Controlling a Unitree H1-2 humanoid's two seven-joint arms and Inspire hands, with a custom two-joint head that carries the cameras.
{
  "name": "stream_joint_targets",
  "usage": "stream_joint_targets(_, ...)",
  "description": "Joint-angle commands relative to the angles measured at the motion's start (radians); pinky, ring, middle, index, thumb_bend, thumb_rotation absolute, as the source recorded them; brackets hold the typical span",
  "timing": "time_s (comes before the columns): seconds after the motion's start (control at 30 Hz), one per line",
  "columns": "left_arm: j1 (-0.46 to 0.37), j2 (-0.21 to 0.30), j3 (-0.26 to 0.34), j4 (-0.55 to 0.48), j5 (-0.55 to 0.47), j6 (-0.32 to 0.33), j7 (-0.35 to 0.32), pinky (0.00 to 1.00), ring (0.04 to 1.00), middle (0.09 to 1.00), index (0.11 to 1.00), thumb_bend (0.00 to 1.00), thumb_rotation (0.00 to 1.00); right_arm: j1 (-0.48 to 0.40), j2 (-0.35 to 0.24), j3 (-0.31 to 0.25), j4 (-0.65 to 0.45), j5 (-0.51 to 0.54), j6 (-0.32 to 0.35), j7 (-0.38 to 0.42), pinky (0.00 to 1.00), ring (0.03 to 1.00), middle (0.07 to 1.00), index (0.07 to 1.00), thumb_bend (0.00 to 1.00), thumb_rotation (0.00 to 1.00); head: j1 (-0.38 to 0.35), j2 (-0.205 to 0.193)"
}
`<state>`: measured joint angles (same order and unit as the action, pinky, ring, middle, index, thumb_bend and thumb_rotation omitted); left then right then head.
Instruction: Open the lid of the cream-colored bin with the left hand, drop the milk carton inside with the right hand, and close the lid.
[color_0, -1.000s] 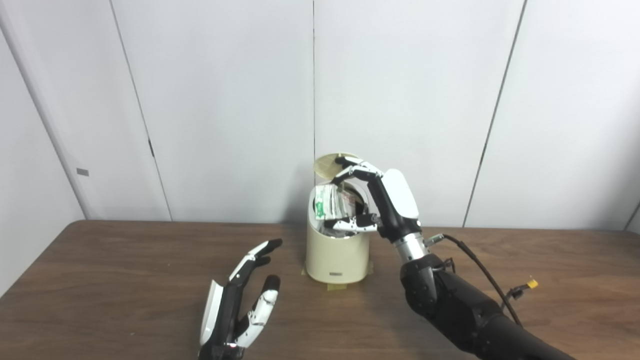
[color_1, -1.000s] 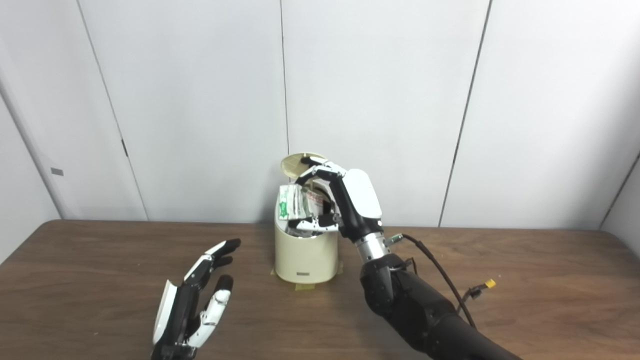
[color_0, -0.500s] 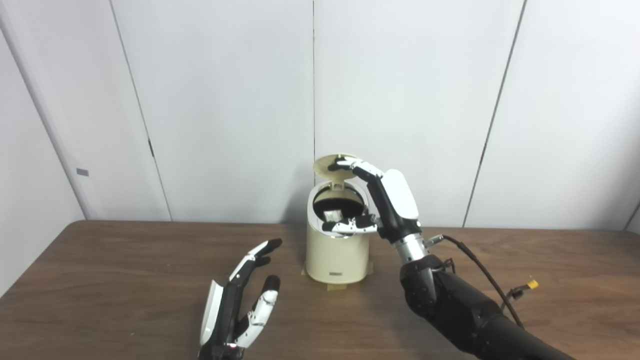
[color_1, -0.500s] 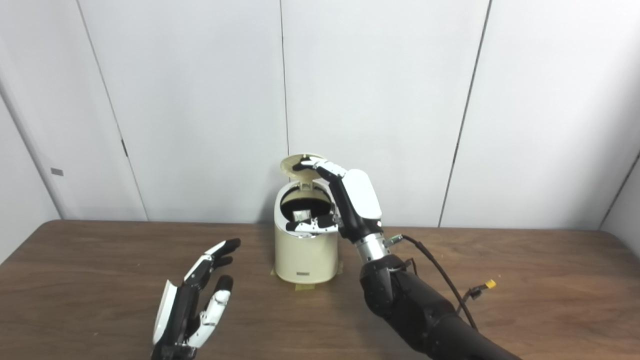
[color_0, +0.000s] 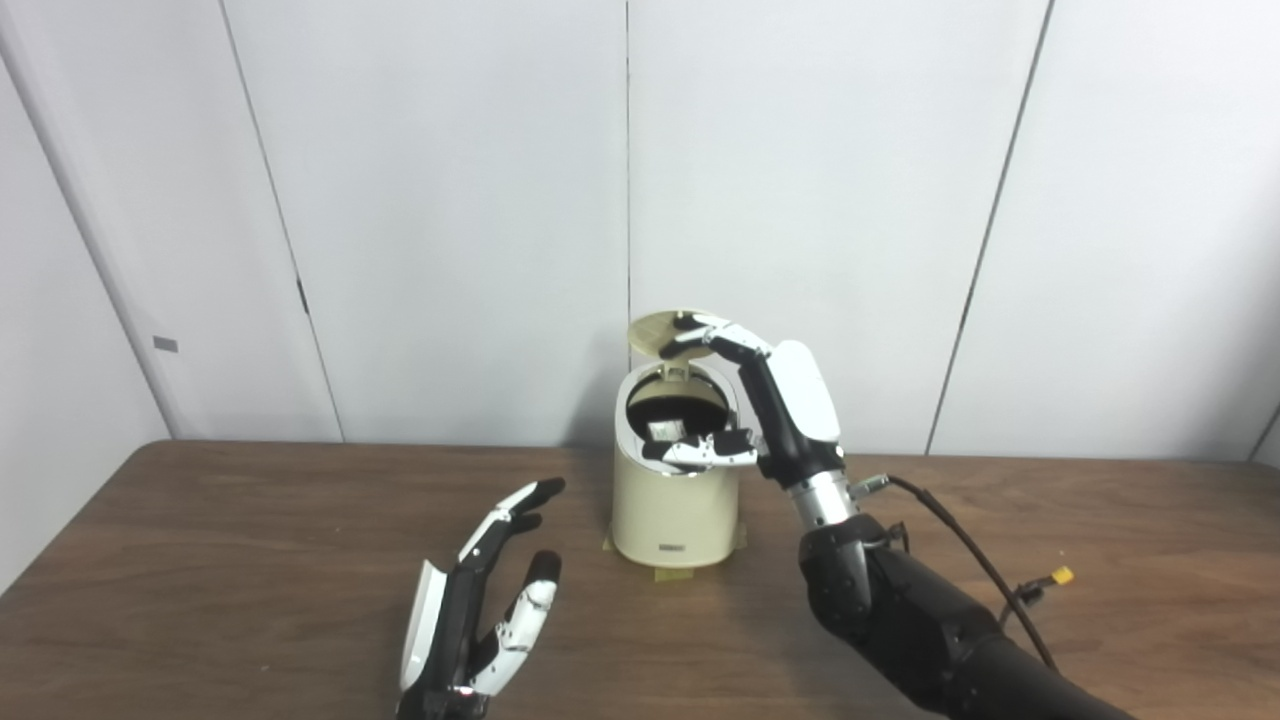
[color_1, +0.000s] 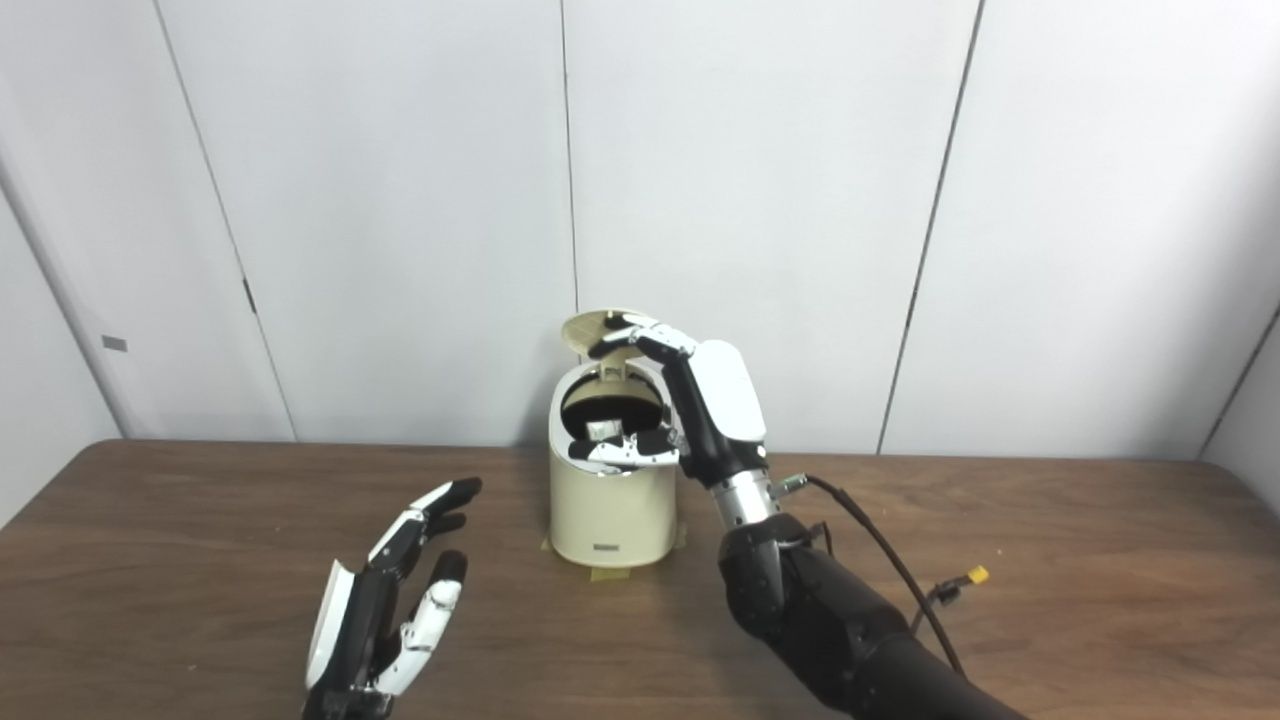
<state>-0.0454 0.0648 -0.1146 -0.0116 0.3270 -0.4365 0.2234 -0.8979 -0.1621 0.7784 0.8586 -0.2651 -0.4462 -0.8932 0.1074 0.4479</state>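
The cream-colored bin stands at the table's middle back with its round lid tipped up behind the dark mouth. A corner of the milk carton shows down inside the bin. My right hand hovers over the mouth, open and holding nothing, its upper fingers against the raised lid and its thumb across the front rim. Near the front edge, left of the bin and apart from it, my left hand hovers open with its fingers spread.
The bin sits on tape patches on the brown wooden table. A black cable with a yellow connector trails from my right forearm across the table's right part. White wall panels rise close behind the bin.
One second ago my right hand held the milk carton over the bin's mouth. It has let go, and the carton has dropped inside. The left hand has not moved.
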Motion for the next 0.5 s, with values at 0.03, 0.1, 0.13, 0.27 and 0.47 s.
stream_joint_targets(0.03,0.110,-0.012,-0.016,0.083,0.020,-0.023,0.001,0.80,0.849,0.834,0.813,0.40,0.77,-0.029,-0.007,-0.037,-0.058,0.000,-0.024,-0.051,0.51,0.538,0.560,0.490,0.51,0.16,-0.005,0.001)
stream_joint_targets(0.1,0.105,-0.009,-0.017,0.090,0.017,-0.028,0.004,0.80,0.848,0.834,0.812,0.39,0.77,-0.013,-0.019,-0.048,-0.089,-0.019,-0.024,-0.069,0.48,0.547,0.587,0.491,0.51,0.16,-0.011,0.000)
stream_joint_targets(0.13,0.103,-0.007,-0.018,0.093,0.016,-0.029,0.005,0.80,0.848,0.834,0.812,0.38,0.77,-0.007,-0.023,-0.051,-0.100,-0.025,-0.024,-0.076,0.48,0.575,0.614,0.493,0.50,0.16,-0.012,0.000)
stream_joint_targets(0.27,0.093,0.001,-0.019,0.103,-0.001,-0.031,-0.002,0.81,0.858,0.840,0.818,0.35,0.77,0.029,-0.052,-0.077,-0.201,-0.003,-0.024,-0.084,0.53,0.654,0.679,0.497,0.50,0.16,-0.022,-0.001)
stream_joint_targets(0.47,0.086,0.005,-0.014,0.109,-0.011,-0.030,-0.007,0.81,0.864,0.844,0.824,0.34,0.76,0.101,-0.075,-0.158,-0.315,0.012,-0.024,-0.049,0.65,0.749,0.756,0.498,0.49,0.16,-0.034,-0.001)
